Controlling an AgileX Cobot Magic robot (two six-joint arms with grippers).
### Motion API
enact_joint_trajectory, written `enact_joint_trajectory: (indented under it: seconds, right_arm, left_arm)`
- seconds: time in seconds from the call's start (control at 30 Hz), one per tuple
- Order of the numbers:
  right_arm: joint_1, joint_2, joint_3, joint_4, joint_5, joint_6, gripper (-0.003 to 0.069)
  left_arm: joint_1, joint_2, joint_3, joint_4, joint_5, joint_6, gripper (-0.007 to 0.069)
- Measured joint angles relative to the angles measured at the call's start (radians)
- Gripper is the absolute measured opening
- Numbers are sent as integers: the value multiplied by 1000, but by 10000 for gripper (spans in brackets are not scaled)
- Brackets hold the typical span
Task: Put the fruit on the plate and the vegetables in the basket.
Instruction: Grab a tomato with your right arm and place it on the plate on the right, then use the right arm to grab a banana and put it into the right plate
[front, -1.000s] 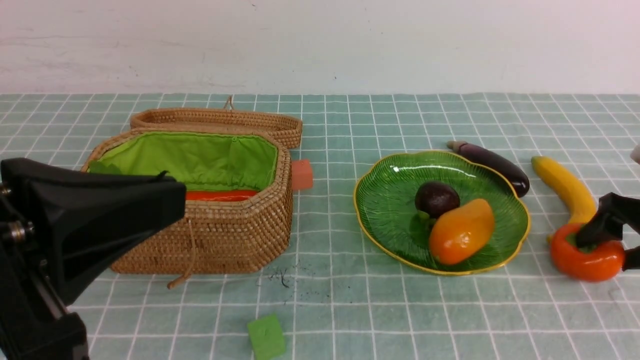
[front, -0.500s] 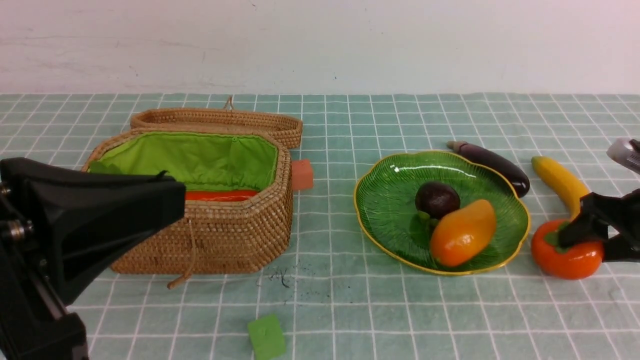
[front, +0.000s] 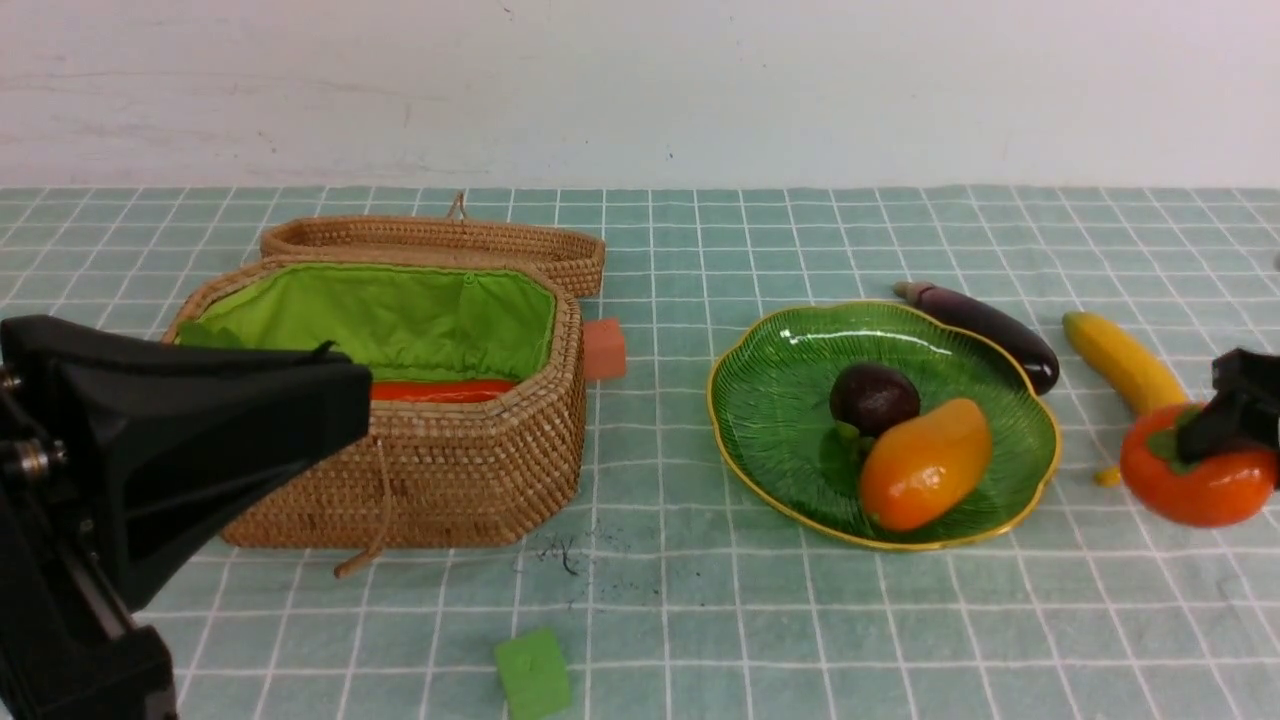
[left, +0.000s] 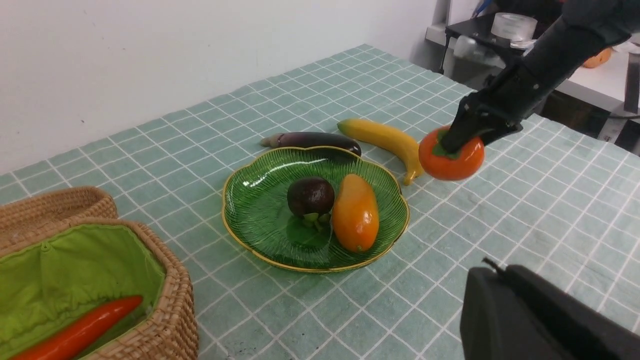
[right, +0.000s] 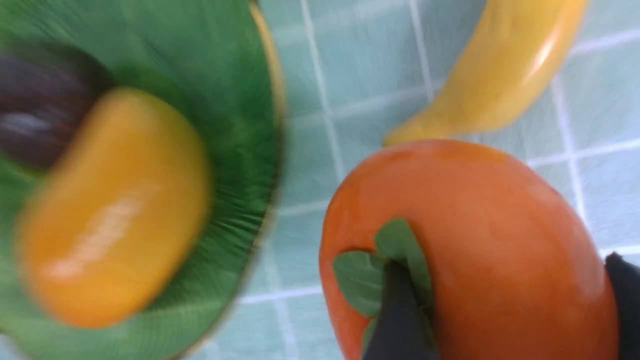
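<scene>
Since a second ago the right end effector (front: 1232, 440) has carried the glossy orange toy persimmon with a green leaf (front: 1190, 490) a little to the left and then back out to the right, and it now shows higher in the front view. Its fingers are clamped on the persimmon, one black finger (right: 400, 320) across the leaf and the other against the far flank. Whether the fruit is clear of the table (front: 700, 600) I cannot tell.

Just beyond this end effector, and partly under the persimmon in the right wrist view, lies the curved yellow toy banana (front: 1120, 365). Farther to its left are the long dark purple toy eggplant (front: 985, 322) and the wide green leaf-ribbed plate with a yellow rim (front: 770, 400). The plate holds the round dark purple mangosteen (front: 873, 397) and the orange-yellow mango (front: 922, 462).

The left end effector (front: 330, 405) is closed with nothing seen in it. It hangs near the octagonal brown wicker basket with green lining (front: 450, 470), where an orange-red toy carrot (front: 440, 390) lies.
</scene>
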Motion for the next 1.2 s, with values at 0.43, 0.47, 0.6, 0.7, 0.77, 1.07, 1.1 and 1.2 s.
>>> enact_joint_trajectory:
  seconds: [0.43,0.47,0.6,0.7,0.77,1.07,1.1,1.2]
  right_arm:
    - [297,223,-182,205,-346,-124,472]
    - [301,247,-197,205,-351,-125,472]
    - [313,327,-267,206,-348,-125,472]
    - [313,339,-280,201,-329,-125,505]
    - [310,336,-287,163,-294,-125,610]
    - [221,176,-293,-113,-122,57,596]
    - [203,161,-295,-180,-107,127,554]
    - [164,167,-299,-343,-101,263,468]
  left_arm:
    - [0,0,0,0,-52,0,15]
    - [0,0,0,0,-52,0,15]
    - [0,0,0,0,-55,0,15]
    - [0,0,0,0,-57,0,14]
    - [0,0,0,0,-57,0,11]
    - [0,0,0,0,-73,0,9]
    - [0,0,0,0,-80,0,9]
    - [0,0,0,0,-97,0,9]
